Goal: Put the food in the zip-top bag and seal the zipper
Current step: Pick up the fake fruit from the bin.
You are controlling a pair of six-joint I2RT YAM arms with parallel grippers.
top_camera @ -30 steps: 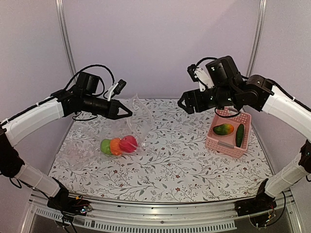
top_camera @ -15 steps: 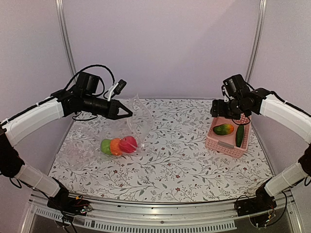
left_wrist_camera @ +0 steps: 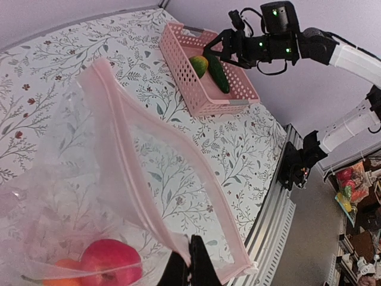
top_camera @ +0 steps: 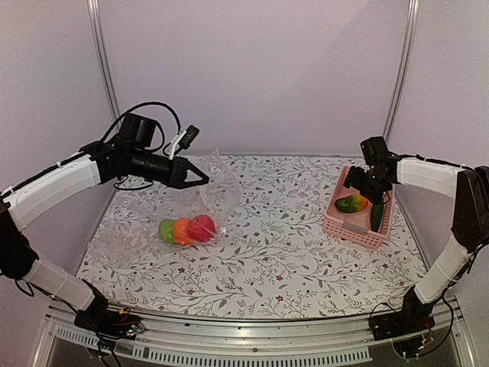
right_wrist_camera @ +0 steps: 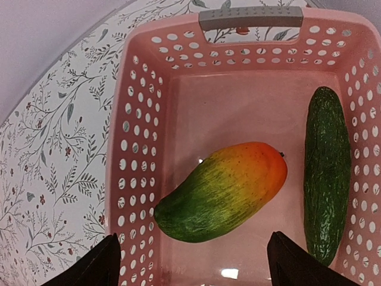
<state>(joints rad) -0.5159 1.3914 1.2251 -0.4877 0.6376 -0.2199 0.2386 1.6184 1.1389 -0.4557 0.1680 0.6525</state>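
The zip-top bag [top_camera: 216, 183] hangs open with its mouth toward the right. My left gripper [top_camera: 202, 177] is shut on the rim's pinkish zipper [left_wrist_camera: 128, 134], which is unsealed. The left gripper [left_wrist_camera: 191, 263] pinches that strip low in the left wrist view. A green apple [top_camera: 166, 231], an orange [top_camera: 182, 231] and a red apple [top_camera: 202, 227] lie inside the bag on the table. The green-orange mango [right_wrist_camera: 223, 190] and the dark green cucumber [right_wrist_camera: 325, 173] lie in the pink basket [right_wrist_camera: 137, 149]. My right gripper [right_wrist_camera: 193, 241] hovers open just above the mango, one finger on each side of it.
The pink basket [top_camera: 355, 229] stands at the right side of the floral table, a handle at its front and back ends. Hazy clear film [top_camera: 122, 229] lies flat to the left of the bagged fruit. Grey walls and two metal posts close in the back.
My right arm has swung from the table's middle to the right and come down over the basket, its jaws a little wider. The left arm and the bag have not moved.
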